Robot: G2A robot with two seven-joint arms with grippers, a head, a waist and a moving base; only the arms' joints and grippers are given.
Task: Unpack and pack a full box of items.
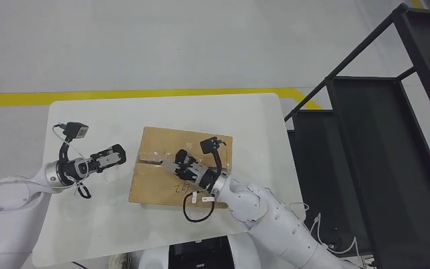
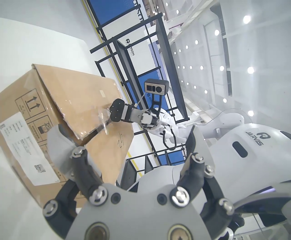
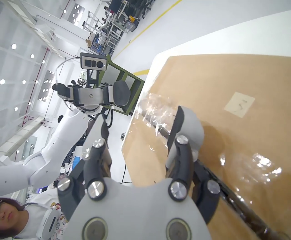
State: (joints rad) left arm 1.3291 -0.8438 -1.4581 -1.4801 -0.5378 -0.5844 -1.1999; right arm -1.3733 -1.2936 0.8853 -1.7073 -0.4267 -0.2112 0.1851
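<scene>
Right pincer (image 3: 142, 122), spread apart and empty, sits on top of the brown cardboard box (image 1: 154, 181), one finger at the taped seam running along the lid's length. Left pincer (image 1: 113, 157), also apart, hangs beside the box over the white counter (image 1: 201, 114), so right's nearer.

floor (image 1: 201, 40): pale grey, yellow line (image 1: 168, 94) | rack (image 1: 376, 128): black metal, beside white table (image 1: 101, 215) | ceiling: round lights (image 2: 246, 19)

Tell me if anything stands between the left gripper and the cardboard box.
Nothing visible does. The left gripper, its fingers open, sits off the side of the cardboard box, with only the white table between them. The right gripper rests on top of the box, outside that gap.
</scene>
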